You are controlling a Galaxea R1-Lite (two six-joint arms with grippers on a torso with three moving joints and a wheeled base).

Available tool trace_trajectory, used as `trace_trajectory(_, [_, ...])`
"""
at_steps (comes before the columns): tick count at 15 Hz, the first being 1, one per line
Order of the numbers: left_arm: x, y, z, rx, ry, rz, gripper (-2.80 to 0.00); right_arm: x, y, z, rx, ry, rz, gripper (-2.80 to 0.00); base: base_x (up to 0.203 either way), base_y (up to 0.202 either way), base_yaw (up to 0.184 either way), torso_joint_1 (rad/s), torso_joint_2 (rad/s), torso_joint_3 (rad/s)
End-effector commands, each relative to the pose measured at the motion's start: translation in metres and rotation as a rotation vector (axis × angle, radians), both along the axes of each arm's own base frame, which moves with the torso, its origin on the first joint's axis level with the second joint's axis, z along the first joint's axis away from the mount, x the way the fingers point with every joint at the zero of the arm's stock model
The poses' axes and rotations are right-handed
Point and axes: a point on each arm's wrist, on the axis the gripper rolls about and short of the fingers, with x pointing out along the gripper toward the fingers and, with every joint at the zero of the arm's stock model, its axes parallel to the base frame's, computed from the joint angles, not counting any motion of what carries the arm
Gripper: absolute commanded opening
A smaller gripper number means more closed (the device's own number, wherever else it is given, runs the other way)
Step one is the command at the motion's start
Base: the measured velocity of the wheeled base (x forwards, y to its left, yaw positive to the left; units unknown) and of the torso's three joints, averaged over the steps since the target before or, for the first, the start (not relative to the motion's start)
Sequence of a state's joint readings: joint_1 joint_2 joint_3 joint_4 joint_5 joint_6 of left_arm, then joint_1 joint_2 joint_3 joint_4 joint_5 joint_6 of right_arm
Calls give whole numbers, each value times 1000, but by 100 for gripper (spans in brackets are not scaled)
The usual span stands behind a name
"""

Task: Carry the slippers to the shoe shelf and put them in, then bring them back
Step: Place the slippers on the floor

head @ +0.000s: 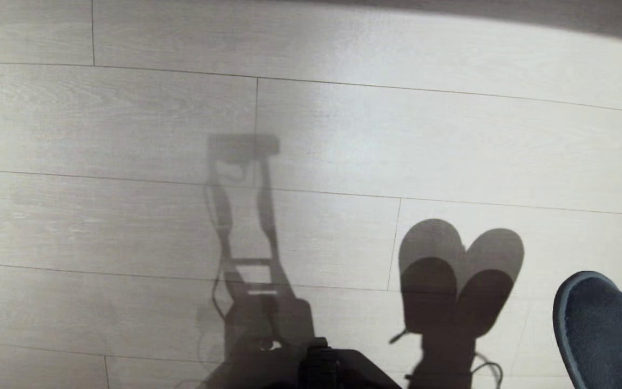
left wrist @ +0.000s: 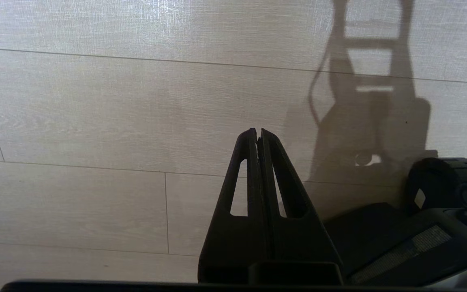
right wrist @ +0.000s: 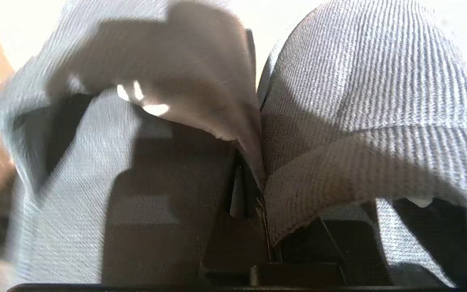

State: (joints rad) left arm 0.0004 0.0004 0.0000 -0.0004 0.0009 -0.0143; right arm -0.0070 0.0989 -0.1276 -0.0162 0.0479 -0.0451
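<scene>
Head view: pale plank floor (head: 127, 216) fills the frame, crossed by the robot's shadow and a heart-shaped shadow of two soles. One of the slippers (head: 608, 329) pokes in at the lower right corner.

Left wrist view: the left gripper (left wrist: 257, 132) hangs over the floor with its fingers pressed together, holding nothing.

Right wrist view: the right gripper (right wrist: 258, 194) is clamped on the slippers' inner edges, both hanging side by side.

Strong light from behind throws crisp shadows onto the pale floor (head: 343, 135) — a heart-shaped one included. Floorboard seams bow at the head view's edges. Beyond the right fingers (right wrist: 237, 243), the slippers (right wrist: 359, 121) smear with motion blur — background glaring white.
</scene>
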Motion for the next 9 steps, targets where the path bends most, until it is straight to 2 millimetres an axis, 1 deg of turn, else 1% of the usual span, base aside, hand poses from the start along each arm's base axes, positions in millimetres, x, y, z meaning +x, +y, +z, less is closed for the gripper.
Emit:
trace_trajectory(1, [0,0,0,1,0,2,-280,18,0,26,0,77,6,-280,0,0,0,0,0,0])
trace_trajectory(2, [0,0,-1,1,0,2,-280,33,0,42,1,106,9,-280,0,0,0,0,0,0])
trace_trajectory(4, [0,0,0,2,-1,2,-280,78,0,71,2,138,13,-280,0,0,0,0,0,0])
trace_trajectory(6, [0,0,0,2,-2,1,-280,135,-1,95,2,120,15,-280,0,0,0,0,0,0])
trace_trajectory(9, [0,0,0,2,-2,2,-280,224,-1,115,1,3,15,-280,0,0,0,0,0,0])
